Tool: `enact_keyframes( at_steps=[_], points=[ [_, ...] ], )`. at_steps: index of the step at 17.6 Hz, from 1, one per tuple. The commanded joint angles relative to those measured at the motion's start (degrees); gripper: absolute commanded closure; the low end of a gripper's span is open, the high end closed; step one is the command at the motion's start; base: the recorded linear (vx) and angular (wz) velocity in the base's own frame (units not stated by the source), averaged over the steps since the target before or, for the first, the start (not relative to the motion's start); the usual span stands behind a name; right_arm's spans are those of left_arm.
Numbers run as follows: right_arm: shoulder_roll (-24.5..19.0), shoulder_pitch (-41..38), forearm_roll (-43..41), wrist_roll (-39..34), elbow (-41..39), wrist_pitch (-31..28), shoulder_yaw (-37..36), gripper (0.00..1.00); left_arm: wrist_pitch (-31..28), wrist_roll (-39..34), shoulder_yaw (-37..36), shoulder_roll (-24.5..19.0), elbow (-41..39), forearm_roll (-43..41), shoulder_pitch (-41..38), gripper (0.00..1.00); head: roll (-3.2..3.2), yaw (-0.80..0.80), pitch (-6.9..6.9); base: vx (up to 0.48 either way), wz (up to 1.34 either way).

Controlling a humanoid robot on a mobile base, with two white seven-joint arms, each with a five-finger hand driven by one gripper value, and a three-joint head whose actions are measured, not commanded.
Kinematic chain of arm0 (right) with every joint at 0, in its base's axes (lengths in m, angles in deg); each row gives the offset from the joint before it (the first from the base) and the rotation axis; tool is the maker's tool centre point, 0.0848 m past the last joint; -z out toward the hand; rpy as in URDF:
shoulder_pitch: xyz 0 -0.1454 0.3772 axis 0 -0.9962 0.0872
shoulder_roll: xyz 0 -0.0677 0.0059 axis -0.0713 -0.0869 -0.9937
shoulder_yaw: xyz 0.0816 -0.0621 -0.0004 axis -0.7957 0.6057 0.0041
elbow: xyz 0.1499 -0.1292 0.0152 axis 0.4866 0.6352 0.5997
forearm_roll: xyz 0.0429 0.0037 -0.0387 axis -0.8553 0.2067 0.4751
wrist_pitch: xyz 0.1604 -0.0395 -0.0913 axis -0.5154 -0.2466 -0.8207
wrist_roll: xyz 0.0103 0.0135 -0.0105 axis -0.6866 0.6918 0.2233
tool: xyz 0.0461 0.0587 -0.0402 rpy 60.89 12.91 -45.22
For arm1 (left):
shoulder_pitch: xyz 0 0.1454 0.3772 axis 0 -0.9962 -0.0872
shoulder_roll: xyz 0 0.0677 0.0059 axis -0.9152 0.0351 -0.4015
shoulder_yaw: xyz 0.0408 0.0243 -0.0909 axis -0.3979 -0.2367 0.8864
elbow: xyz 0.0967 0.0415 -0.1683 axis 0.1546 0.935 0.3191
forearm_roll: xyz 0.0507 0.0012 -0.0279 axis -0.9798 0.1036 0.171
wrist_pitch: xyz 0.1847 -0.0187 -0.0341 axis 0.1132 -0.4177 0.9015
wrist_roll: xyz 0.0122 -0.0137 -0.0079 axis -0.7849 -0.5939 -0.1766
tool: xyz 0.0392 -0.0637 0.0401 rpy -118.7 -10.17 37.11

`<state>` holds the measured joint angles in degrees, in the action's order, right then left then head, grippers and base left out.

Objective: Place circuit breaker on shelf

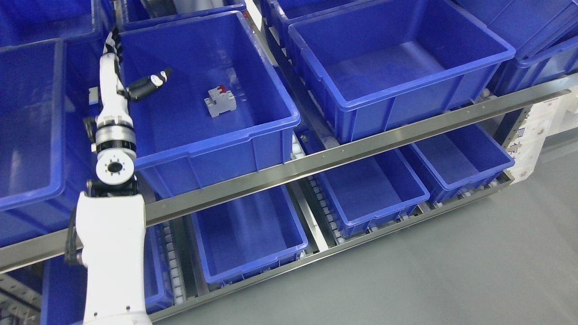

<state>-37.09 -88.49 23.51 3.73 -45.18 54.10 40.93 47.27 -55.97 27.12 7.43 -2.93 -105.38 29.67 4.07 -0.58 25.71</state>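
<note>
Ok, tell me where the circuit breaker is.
Head view, left of centre: the circuit breaker lies on the floor of the blue bin, right of the left hand.

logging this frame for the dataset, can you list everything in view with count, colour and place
circuit breaker: one, grey with red switches, lying on the floor of the upper-shelf bin left of centre
upper-shelf bins: several, blue, some cut off by the picture's edges; the one with the breaker and the one behind it hold things that show
lower-shelf bins: at least three, blue, under the upper rail, nothing showing inside
metal rails: two, silver, running diagonally across the shelf fronts
roller tracks: white rollers between the lower bins
floor: grey, lower right
left hand: one, white and black, fingers spread, at the left wall of the breaker's bin, holding nothing
right hand: not in view
</note>
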Motion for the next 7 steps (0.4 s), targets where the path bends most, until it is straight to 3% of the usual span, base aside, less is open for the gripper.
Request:
enact_keyframes(
  at_steps=[1,2,7],
  points=[
    [1.0,0.0,0.0,0.0,0.0,-0.1,0.0,0.00,-4.6,0.4,-4.6,0.7,-20.8,8.5,-8.4,0.00,0.00,0.00,0.00,-0.158,0.12],
    [1.0,0.0,0.0,0.0,0.0,-0.1,0.0,0.00,-7.2,0.4,-5.8,0.7,-20.8,11.5,-8.6,0.00,0.00,0.00,0.00,-0.158,0.12],
    [1.0,0.0,0.0,0.0,0.0,-0.1,0.0,0.00,-7.4,0.4,-5.5,0.7,-20.8,11.7,-8.6,0.00,0.00,0.00,-0.01,-0.110,0.01]
  ],
)
